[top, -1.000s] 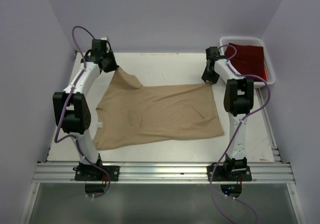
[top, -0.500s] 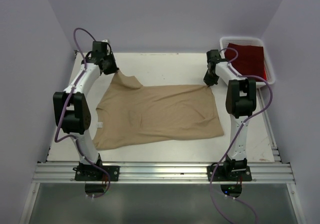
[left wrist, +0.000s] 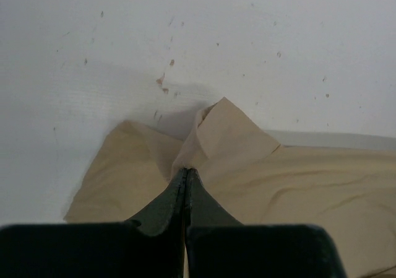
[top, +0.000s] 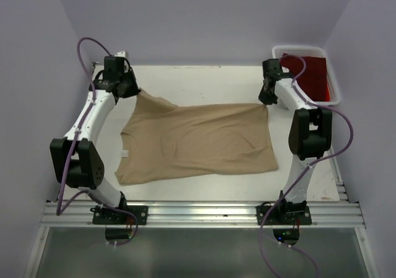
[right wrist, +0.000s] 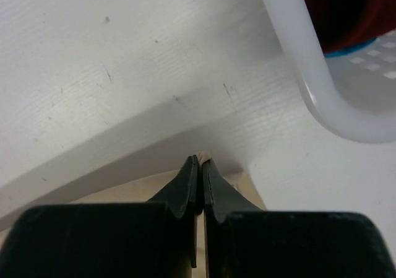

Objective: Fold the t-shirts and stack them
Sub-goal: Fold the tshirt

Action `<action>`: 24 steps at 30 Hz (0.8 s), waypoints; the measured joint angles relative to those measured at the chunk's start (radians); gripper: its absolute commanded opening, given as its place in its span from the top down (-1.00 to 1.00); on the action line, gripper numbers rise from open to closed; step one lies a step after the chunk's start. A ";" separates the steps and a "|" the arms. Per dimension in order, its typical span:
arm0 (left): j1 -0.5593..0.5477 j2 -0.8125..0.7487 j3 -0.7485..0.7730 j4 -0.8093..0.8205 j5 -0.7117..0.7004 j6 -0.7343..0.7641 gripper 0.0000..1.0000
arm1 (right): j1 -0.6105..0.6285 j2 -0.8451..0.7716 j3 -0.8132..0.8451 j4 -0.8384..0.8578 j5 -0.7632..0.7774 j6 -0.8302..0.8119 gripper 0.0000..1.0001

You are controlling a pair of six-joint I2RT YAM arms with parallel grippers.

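Top external: left tool (top: 137, 90) and right tool (top: 266, 101) each pinch the far edge of tan shirt (top: 198, 139) (jaws closed). Advise lifting evenly, edge taut.

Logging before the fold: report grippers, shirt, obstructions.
Left gripper shut on tan shirt, far-left corner. Right gripper shut on far-right corner. Bin near right gripper, not touching.

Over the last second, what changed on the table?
The right gripper closed on the far right corner of the plain tan cloth t-shirt. The left gripper, already shut on its far left corner, shifted slightly left. Unchanged: shirt body spread flat, dark red t-shirt in the white plastic bin.
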 measured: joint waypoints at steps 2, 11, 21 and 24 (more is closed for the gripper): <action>0.000 -0.066 -0.063 -0.011 -0.009 0.009 1.00 | 0.000 -0.048 -0.054 0.005 0.006 -0.001 1.00; 0.000 -0.278 -0.292 -0.110 -0.050 0.019 1.00 | 0.000 -0.203 -0.320 0.006 0.028 0.000 1.00; 0.000 -0.472 -0.368 -0.219 -0.076 0.021 1.00 | 0.000 -0.400 -0.515 0.007 0.030 0.000 1.00; 0.000 -0.517 -0.397 -0.245 -0.080 0.021 1.00 | 0.000 -0.427 -0.546 0.008 0.028 0.000 1.00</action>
